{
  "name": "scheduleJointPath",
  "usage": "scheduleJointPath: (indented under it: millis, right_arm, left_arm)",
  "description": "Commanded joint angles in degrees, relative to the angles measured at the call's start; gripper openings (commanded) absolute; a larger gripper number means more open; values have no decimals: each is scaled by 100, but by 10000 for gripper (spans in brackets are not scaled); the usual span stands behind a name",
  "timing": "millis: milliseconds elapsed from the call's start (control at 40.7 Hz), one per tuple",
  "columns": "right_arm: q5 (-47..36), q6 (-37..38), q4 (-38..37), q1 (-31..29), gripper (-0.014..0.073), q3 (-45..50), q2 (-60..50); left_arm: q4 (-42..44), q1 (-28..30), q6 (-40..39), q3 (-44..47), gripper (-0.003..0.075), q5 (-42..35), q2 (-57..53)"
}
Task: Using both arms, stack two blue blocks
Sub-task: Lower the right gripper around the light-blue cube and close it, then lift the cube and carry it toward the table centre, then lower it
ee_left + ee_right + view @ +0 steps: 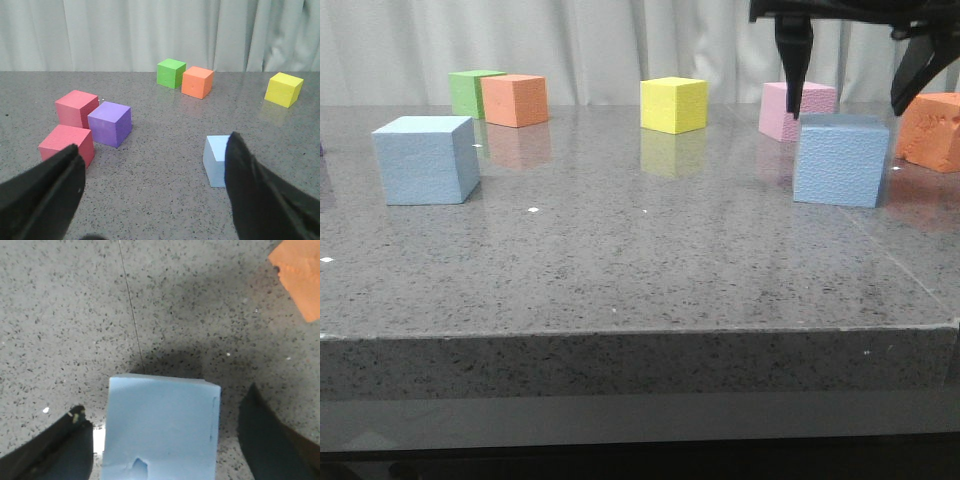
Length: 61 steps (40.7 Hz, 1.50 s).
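Note:
Two light-blue blocks stand on the grey table, one at the left [425, 160] and one at the right [840, 160]. My right gripper [847, 112] is open and hangs just above the right block, one finger over each side. In the right wrist view that block [162, 430] lies between the spread fingers [50, 450] without touching them. My left gripper [152, 150] is open and empty, high over the table. The left block [216, 160] sits ahead of it, partly hidden by one finger [260, 200]. The left gripper is out of the front view.
Green [472, 92], orange [515, 100], yellow [673, 104] and pink [795, 108] cubes line the back. Another orange cube [932, 130] stands close to the right block. Two red cubes [66, 144] and a purple cube [110, 123] lie near the left gripper. The table's front edge [640, 335] is near.

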Motion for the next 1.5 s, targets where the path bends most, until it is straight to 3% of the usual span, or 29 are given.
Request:
scheduleJointPath:
  millis: [0, 221, 393, 467, 614, 835, 1155, 1474]
  right_arm:
    - [-220, 7, -178, -37, 597, -178, -124]
    - [-300, -20, -154, -37, 570, -178, 70]
    - [-358, -20, -70, -31, 389, -178, 70]
    - [-306, -74, -1, -13, 358, -219, 47]
    - [0, -648, 196, 209, 362, -527, -53]
    - [91, -886, 264, 862, 362, -1064, -69]
    - [471, 10, -388, 1527, 362, -1922, 601]
    - [573, 11, -368, 1524, 362, -2031, 1164]
  left_arm:
    - [0, -26, -38, -138, 566, -464, 91]
    - [0, -26, -38, -138, 566, -464, 91]
    - [0, -26, -38, -138, 566, -473, 91]
    - [0, -26, -38, -138, 566, -473, 91]
    - [0, -26, -38, -138, 566, -473, 91]
    - [0, -26, -38, -138, 566, -473, 91]
    - [0, -26, -38, -138, 566, -473, 91]
    - [0, -26, -38, -138, 566, -473, 91]
